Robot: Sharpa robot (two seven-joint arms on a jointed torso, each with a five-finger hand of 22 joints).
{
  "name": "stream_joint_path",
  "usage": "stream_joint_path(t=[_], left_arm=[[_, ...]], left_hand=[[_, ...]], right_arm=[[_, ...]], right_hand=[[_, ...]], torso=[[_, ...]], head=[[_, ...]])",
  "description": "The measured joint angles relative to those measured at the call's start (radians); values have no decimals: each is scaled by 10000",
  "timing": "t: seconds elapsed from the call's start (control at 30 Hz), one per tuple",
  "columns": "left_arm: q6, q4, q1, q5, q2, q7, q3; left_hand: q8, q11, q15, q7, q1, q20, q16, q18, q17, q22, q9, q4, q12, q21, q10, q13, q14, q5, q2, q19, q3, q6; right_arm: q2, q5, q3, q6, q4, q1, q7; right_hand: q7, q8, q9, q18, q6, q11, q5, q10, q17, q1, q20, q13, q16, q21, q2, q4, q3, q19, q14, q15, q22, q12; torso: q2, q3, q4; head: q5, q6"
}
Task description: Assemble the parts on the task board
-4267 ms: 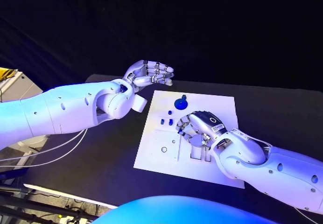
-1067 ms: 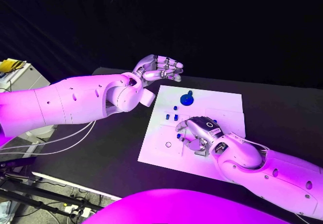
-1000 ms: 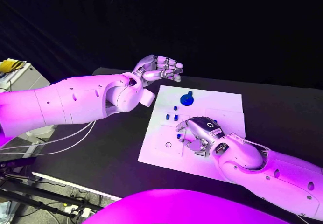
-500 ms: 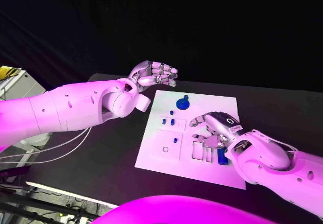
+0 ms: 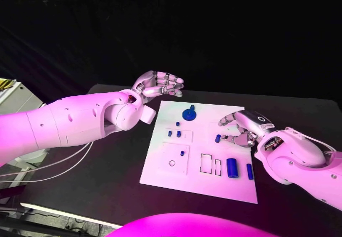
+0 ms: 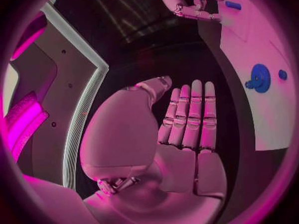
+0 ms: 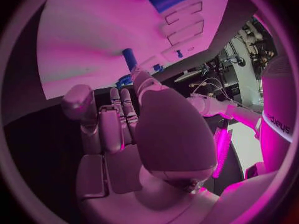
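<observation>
The white task board (image 5: 160,170) lies mid-table. My right hand (image 5: 242,129) hovers over its right side, thumb and fingers open beside a small blue peg (image 5: 218,139), which stands on the board. Two blue cylinders (image 5: 232,168) (image 5: 249,171) lie on the board's near right part. A round blue knob (image 5: 190,114) sits at the far end, also in the left wrist view (image 6: 259,78). Small blue pieces (image 5: 174,133) (image 5: 182,153) stand in the board's left half. My left hand (image 5: 160,84) is raised off the board's far left corner, its palm (image 6: 187,149) bare.
Two rectangular slots (image 5: 206,164) are cut in the board beside the cylinders, and a small ring hole (image 5: 172,163) marks its near left. White cables (image 5: 64,158) hang off the table's left side, near a pale cabinet (image 5: 11,96).
My right hand has moved from the board's middle to its right side, uncovering the two lying cylinders. The left hand has kept its place; the camera shifted.
</observation>
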Motion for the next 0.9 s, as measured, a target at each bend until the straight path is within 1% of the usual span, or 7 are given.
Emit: stream_joint_path(t=[0.17,0.43,0.6,0.73,0.8,0.83,0.9], left_arm=[[6,-12,0,-2,8,-1,-3],[11,-41,-1,-5,8,-11,-4],[46,-48,-1,-6,8,-37,-5],[93,-51,-1,-10,8,-72,-5],[117,-51,-1,-12,8,-89,-5],[126,-52,-1,-12,8,-96,-5],[146,-53,-1,-13,9,-111,-5]], left_hand=[[0,0,0,0,0,0,0,1,0,0,0,0,0,0,0,0,0,0,0,0,0,0],[0,0,0,0,0,0,0,1,-1,1,0,0,0,0,0,0,0,0,0,0,0,0],[0,0,0,0,0,0,0,1,12,1,0,0,0,0,0,0,0,0,0,0,0,0],[0,0,0,0,0,0,0,1,12,1,0,0,0,0,0,0,0,0,0,0,0,0],[0,0,0,0,0,0,0,2,12,1,0,0,0,0,0,0,0,0,0,0,0,0],[0,0,0,0,0,0,0,1,12,1,0,0,0,0,0,0,0,0,0,0,0,0],[0,0,0,0,0,0,0,1,11,1,0,0,0,0,0,0,0,0,0,0,0,0]], right_arm=[[74,93,-9,301,-105,5,14],[195,156,-42,717,-228,-13,26],[336,196,-62,879,-323,-30,38],[438,217,-76,972,-350,-45,53],[480,225,-82,1011,-364,-52,62],[497,226,-82,1021,-369,-53,65],[525,227,-79,1030,-386,-53,66]], right_hand=[[-35,-50,-12,-1,-35,-97,0,208,44,128,32,22,40,137,44,145,90,41,0,0,-1,202],[-35,-86,-12,-2,-35,-195,0,595,111,212,-56,41,88,301,128,329,274,129,0,0,-1,452],[-40,-86,7,-2,51,-291,0,1070,207,220,-151,53,185,519,137,502,545,224,-21,-107,-2,577],[34,-86,74,-3,227,-407,0,1565,279,272,-236,54,243,754,189,543,974,309,5,-224,-2,578],[4,-85,107,-3,290,-452,-1,1746,337,278,-274,54,292,953,195,556,1150,348,-2,-258,-2,577],[51,-58,127,-3,345,-477,-2,1885,376,313,-295,57,326,1133,231,545,1276,408,-29,-286,-2,576],[52,-23,161,-3,356,-512,-4,2035,421,315,-291,63,327,1258,232,525,1427,436,0,-328,-2,560]], torso=[[6,-11,12],[13,-20,21],[14,-20,23],[15,-20,24],[15,-20,23],[15,-20,23],[14,-22,23]], head=[[-19,5],[-25,-25],[-36,-37],[-47,-44],[-49,-53],[-50,-58],[-54,-69]])
